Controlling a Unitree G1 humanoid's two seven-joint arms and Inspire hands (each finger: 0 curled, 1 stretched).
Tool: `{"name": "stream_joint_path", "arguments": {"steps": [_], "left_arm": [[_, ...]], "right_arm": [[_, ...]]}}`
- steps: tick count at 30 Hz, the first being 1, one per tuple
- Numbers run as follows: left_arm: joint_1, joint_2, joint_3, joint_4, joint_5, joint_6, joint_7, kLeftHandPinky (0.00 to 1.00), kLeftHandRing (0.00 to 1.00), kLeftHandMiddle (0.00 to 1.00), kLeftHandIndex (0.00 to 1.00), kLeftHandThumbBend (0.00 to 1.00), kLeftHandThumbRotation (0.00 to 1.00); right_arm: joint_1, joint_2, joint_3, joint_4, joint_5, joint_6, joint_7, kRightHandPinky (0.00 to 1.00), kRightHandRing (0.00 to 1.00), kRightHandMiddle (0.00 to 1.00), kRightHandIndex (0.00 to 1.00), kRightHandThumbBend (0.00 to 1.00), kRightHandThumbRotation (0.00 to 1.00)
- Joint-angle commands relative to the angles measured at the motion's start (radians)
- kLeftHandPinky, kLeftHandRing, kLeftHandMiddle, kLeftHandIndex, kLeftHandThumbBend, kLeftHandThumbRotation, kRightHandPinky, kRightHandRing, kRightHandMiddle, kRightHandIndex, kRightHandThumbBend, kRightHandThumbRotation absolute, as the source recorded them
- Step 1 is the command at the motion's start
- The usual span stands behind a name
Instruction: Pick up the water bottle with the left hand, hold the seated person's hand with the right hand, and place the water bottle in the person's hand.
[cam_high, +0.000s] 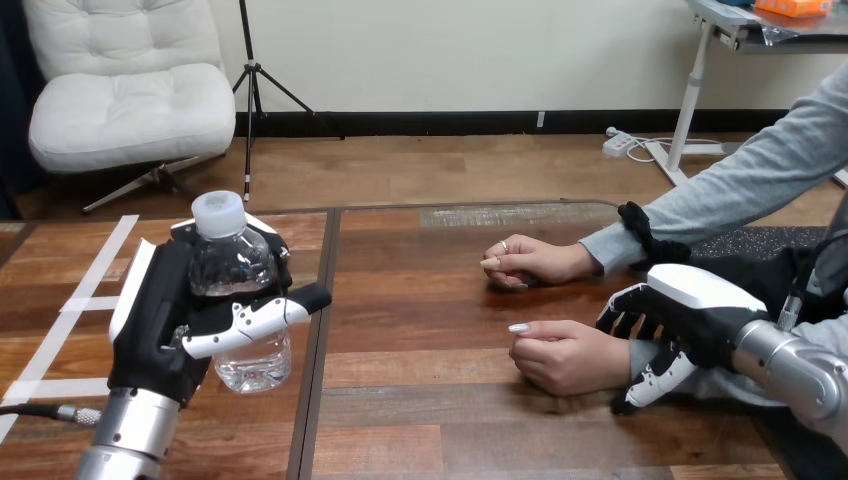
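Clasping clear, white-capped water bottle (233, 262): left hand (160, 320).

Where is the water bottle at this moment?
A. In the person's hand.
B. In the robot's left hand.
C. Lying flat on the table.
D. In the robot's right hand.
B: the left hand has its fingers and thumb curled round the upright water bottle.

One water bottle (238, 262); robot's left hand (160, 320) and right hand (690, 312) — two; person's hands (535, 262) (565, 355) — two.
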Motion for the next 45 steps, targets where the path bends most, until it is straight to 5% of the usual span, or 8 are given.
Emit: {"name": "stream_joint_path", "arguments": {"steps": [1, 15, 45], "left_arm": [[-0.041, -0.006, -0.004, -0.071, -0.018, -0.007, 0.004, 0.2, 0.25, 0.3, 0.34, 0.68, 0.0], [-0.039, -0.003, 0.001, -0.083, -0.02, 0.0, 0.008, 0.19, 0.24, 0.3, 0.34, 0.67, 0.0], [-0.036, -0.003, 0.004, -0.096, -0.033, 0.012, 0.007, 0.19, 0.24, 0.3, 0.34, 0.68, 0.0]], "right_arm": [[-0.049, 0.028, -0.008, 0.011, 0.012, 0.019, 0.028, 0.52, 0.58, 0.65, 0.64, 0.89, 0.06], [-0.05, 0.034, -0.018, 0.007, 0.042, 0.054, 0.083, 0.54, 0.58, 0.64, 0.63, 0.86, 0.0], [-0.061, 0.034, -0.014, 0.026, 0.034, 0.079, 0.095, 0.46, 0.49, 0.55, 0.58, 0.83, 0.0]]}}
